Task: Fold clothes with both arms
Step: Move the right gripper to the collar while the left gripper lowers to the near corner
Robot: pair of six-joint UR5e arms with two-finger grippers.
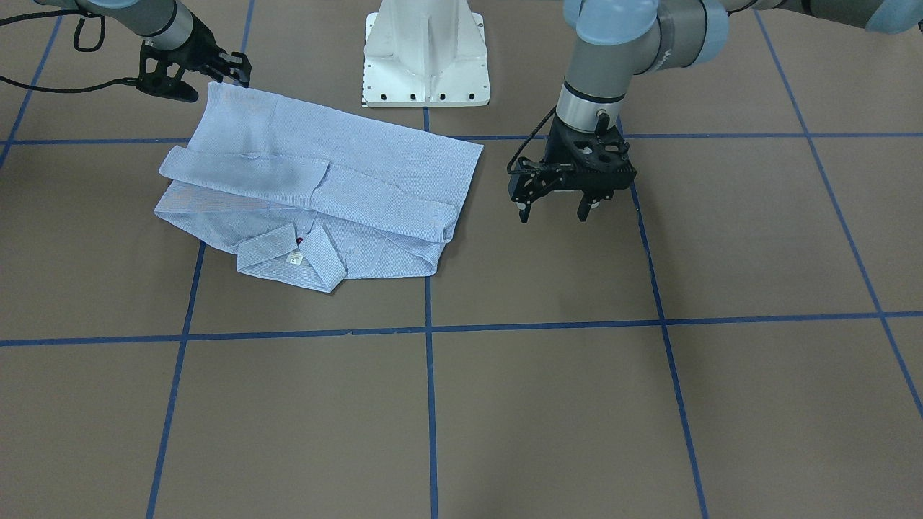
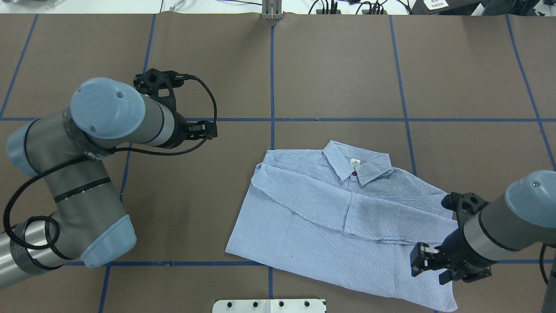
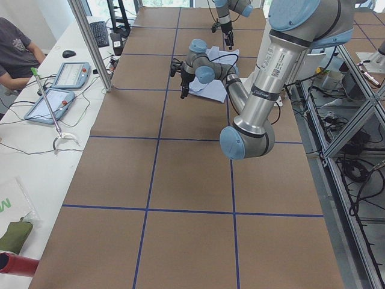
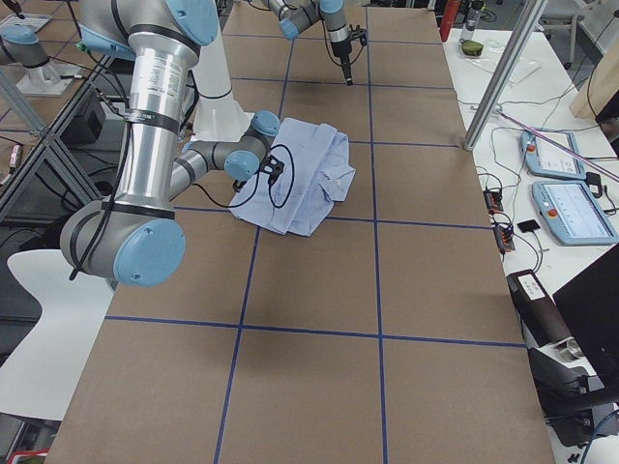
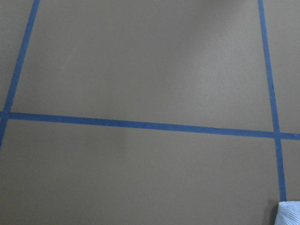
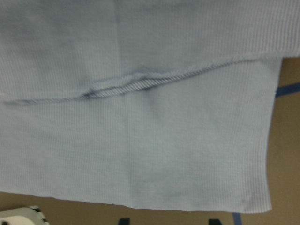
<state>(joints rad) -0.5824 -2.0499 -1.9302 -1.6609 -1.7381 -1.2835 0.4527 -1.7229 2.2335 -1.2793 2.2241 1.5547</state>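
Observation:
The light blue striped shirt lies flat on the brown table, sleeves folded across its front, collar and white label toward the operators' side. It also shows in the overhead view and fills the right wrist view. My left gripper hangs open and empty above bare table, beside the shirt's edge; in the overhead view it is mostly under its wrist. My right gripper hovers open over the shirt's hem corner near the robot's base, and shows in the front-facing view. The left wrist view shows only a shirt corner.
The white pedestal base stands just behind the shirt. Blue tape lines grid the table. A side bench with tablets, a metal post and a seated operator lie beyond the table's far edge.

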